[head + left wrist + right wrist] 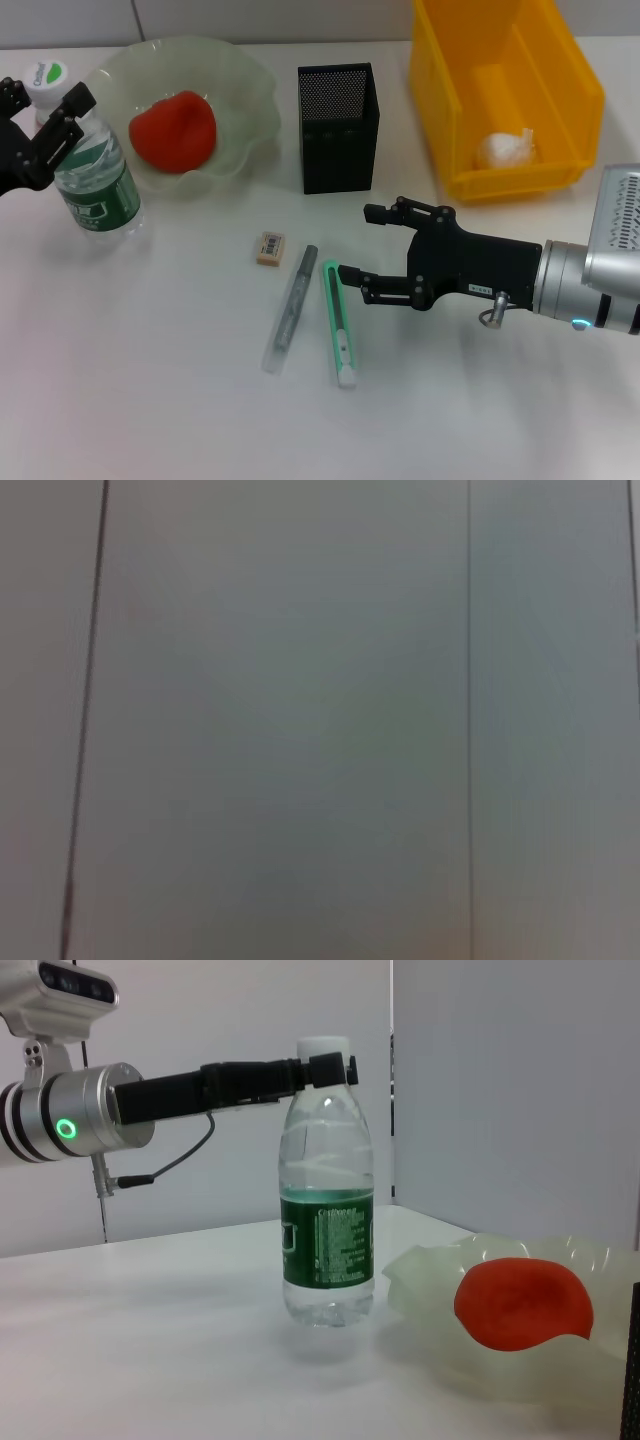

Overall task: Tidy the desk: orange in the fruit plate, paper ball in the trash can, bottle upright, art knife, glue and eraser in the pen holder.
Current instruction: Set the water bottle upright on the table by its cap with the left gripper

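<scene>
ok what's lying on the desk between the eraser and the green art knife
In the head view, one thing: the grey glue stick, lying lengthwise between the eraser and the green art knife, touching neither. The right end effector hovers open by the knife.

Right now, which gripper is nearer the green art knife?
Right. The right gripper is open just beside the green art knife; the left gripper is far off at the bottle's neck.

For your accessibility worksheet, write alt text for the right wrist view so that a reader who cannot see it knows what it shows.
The left gripper is at the neck of a clear water bottle with a green label, standing upright on a white table. Beside it, a pale wavy-edged fruit plate holds an orange.
</scene>
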